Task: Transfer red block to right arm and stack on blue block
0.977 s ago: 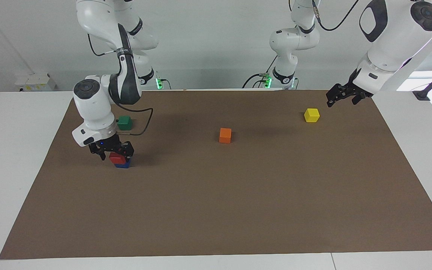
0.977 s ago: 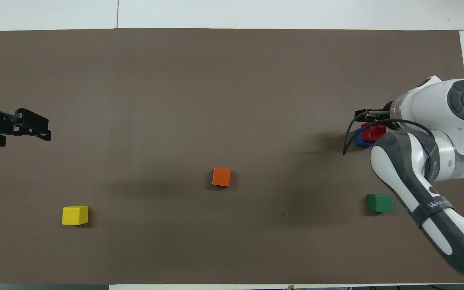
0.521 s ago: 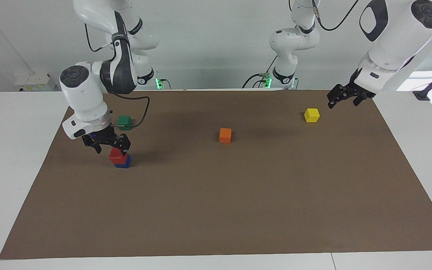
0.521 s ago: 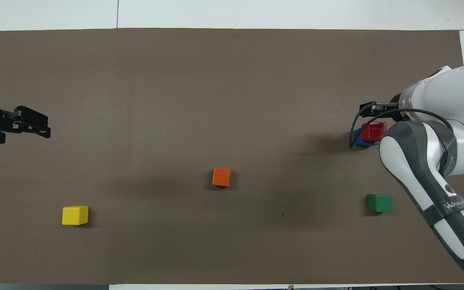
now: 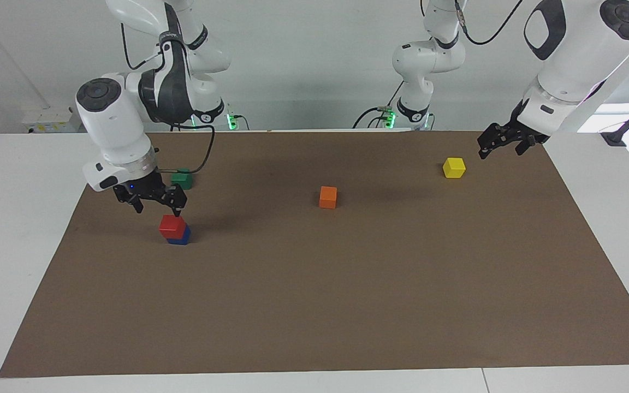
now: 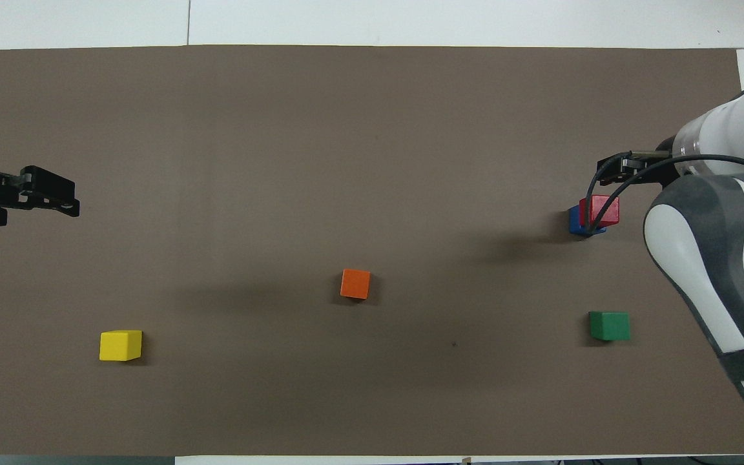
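Note:
The red block (image 5: 172, 225) sits on the blue block (image 5: 180, 237) toward the right arm's end of the brown mat; the stack also shows in the overhead view, red (image 6: 600, 210) on blue (image 6: 574, 219). My right gripper (image 5: 159, 205), with a blue light at its wrist, hangs open and empty just above the stack, clear of the red block; it also shows in the overhead view (image 6: 627, 165). My left gripper (image 5: 499, 146) is open and empty, waiting in the air by the left arm's end of the mat; it also shows in the overhead view (image 6: 49, 197).
An orange cube (image 5: 327, 197) lies mid-mat. A yellow cube (image 5: 454, 167) lies beside the left gripper. A green cube (image 5: 182, 178) lies nearer to the robots than the stack, partly hidden by the right wrist's cable. The brown mat (image 5: 347, 305) covers the table.
The right gripper has let go of the red block and risen almost straight up off the stack. The red block stays on the blue block. The left arm has barely moved.

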{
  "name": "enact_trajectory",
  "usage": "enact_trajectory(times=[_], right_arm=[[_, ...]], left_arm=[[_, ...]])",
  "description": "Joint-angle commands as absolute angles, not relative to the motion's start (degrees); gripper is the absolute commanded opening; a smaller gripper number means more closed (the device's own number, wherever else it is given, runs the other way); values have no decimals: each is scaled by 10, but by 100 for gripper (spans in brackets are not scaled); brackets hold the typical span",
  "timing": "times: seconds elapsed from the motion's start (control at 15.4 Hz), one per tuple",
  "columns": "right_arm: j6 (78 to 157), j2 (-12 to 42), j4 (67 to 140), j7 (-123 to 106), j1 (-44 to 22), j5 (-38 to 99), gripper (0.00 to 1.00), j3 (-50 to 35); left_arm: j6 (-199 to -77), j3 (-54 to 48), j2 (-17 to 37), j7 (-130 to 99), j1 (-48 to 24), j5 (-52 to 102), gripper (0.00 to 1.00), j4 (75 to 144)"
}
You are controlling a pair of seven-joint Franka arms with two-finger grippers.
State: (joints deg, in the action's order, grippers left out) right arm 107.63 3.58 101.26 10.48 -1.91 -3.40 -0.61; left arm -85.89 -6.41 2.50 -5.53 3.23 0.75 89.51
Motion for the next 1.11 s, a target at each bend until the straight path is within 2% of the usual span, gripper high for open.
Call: enact_trajectory(times=[0.0, 0.39, 0.72, 1.04], right_arm=[[1035, 19, 985, 104, -9, -25, 100, -11], [919, 13, 911, 30, 3, 1, 100, -3], [861, 1, 882, 20, 39, 10, 100, -20], [875, -5, 894, -8, 45, 3, 100, -15]], left_arm=[[-861, -59, 34, -62, 25, -4, 100, 880], [-863, -58, 34, -62, 25, -4, 100, 881], [-863, -58, 34, -62, 25, -4, 100, 880], [-863, -57, 35, -62, 25, -4, 100, 880]])
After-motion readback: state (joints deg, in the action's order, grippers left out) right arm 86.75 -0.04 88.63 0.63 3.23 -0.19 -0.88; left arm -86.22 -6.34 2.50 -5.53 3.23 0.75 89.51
